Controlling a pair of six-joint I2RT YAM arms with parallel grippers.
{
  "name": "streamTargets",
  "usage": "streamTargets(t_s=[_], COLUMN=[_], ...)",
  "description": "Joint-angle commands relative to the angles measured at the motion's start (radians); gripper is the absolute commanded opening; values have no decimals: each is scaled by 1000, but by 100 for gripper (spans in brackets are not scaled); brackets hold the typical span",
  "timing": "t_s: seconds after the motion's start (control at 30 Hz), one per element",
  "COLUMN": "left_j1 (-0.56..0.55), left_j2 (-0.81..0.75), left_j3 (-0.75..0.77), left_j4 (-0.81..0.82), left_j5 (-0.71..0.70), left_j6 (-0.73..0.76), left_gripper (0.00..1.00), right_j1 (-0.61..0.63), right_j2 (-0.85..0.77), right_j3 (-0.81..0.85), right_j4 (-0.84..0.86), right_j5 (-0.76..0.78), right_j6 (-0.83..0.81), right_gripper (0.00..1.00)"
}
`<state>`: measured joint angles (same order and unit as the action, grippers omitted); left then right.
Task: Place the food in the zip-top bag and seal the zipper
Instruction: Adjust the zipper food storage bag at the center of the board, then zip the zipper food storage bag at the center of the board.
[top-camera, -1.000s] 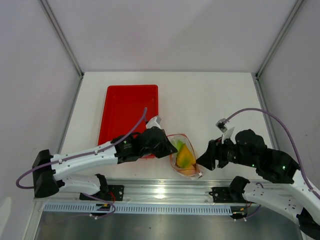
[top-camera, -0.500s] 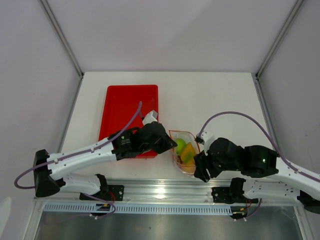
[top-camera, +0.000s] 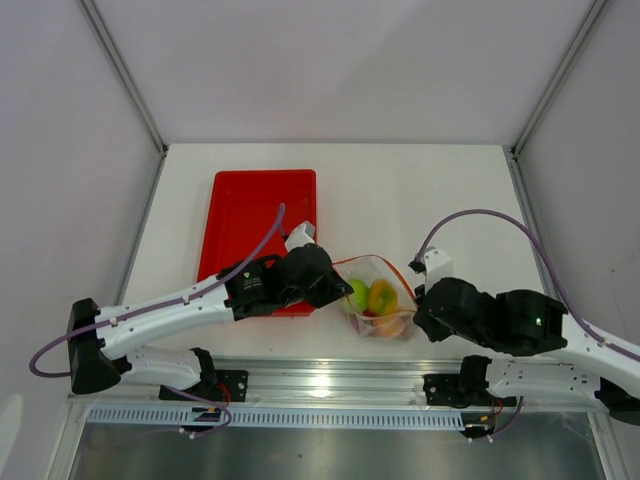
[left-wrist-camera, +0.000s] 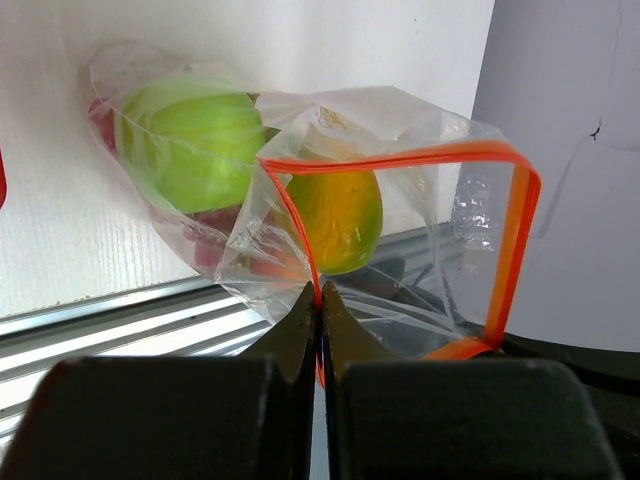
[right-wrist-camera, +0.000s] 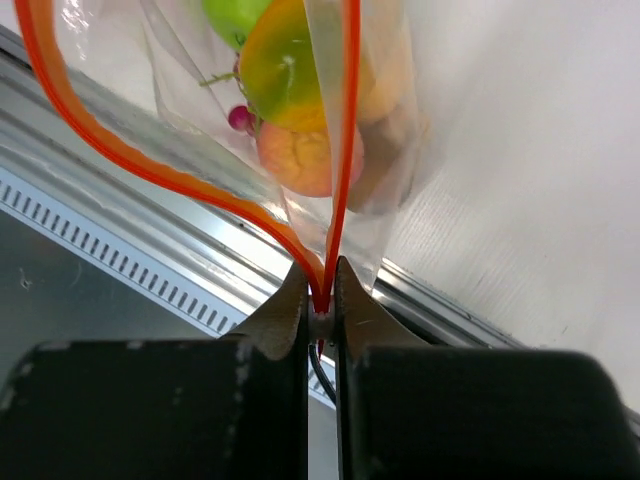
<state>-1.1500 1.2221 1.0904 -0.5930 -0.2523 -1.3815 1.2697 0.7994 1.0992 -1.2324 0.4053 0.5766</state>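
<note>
Bag (top-camera: 385, 270) just right of the tray (top-camera: 250, 210), near the desk's (top-camera: 440, 200) front edge, my left fingers (left-wrist-camera: 295, 330) clenched on the zipper (left-wrist-camera: 400, 157) at its tray-side end, my right fingers (right-wrist-camera: 285, 310) clenched on the end away from the tray, mouth gaping between them, apple (left-wrist-camera: 190, 145) and mango (left-wrist-camera: 340, 215) inside.

- Bag (left-wrist-camera: 370, 115): thin, clear plastic film; glossy and crinkled, with patches of white glare.
- Zipper (left-wrist-camera: 400, 158): orange-red plastic strip; smooth, with a low sheen.
- Apple (left-wrist-camera: 190, 140): green, smooth waxy skin; shows a soft shine through the film.
- Mango (left-wrist-camera: 340, 215): yellow-green shading to orange; smooth and slightly glossy.
- Tray (top-camera: 250, 210): red moulded plastic; smooth, with a light sheen.
- Table (top-camera: 430, 190): white and matt; the right wrist view shows a faint, fine grain.
- Rail (top-camera: 320, 378): bare brushed metal; reflective.
- Left gripper (left-wrist-camera: 320, 295) and right gripper (right-wrist-camera: 320, 300): black matt plastic.
- Left arm (top-camera: 170, 315): white, smooth plastic shell.
- Cable (top-camera: 480, 213): purple, smooth sheath.
</note>
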Motion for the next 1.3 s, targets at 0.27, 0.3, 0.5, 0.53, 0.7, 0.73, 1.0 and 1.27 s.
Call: streamTargets(t_s=[0.27, 0.3, 0.5, 0.53, 0.7, 0.73, 1.0, 1.27], left_j1=[-5, -7, -7, -7, -7, -7, -5, -7], left_j2=[-56, -87, -237, -249, -242, -228, -159, 22], left_j3=[3, -3, -90, -95, -90, -90, -113, -11], left_j4=[208, 241, 557, 584, 659, 667, 703, 713], left_j5=[34, 56, 324, 361, 689, 803, 935, 1114], left_j6=[490, 543, 1107, 1152, 1473, 1512, 1728, 1748], left_gripper=[37, 68, 99, 99, 100, 99, 99, 99], right_j1=[0, 0, -1, -1, -4, -4, -9, -10], right_j2=[-85, -78, -39, -40, -39, -40, -86, -74], right_j3=[76, 77, 93, 94, 108, 113, 122, 120], right_j4=[166, 165, 143, 145, 119, 117, 116, 122], right_j5=[-75, -103, -204, -242, -304, -310, -367, -393], right_j6=[-156, -164, -208, -219, -270, -271, -270, -274], right_gripper=[0, 0, 0, 0, 0, 0, 0, 0])
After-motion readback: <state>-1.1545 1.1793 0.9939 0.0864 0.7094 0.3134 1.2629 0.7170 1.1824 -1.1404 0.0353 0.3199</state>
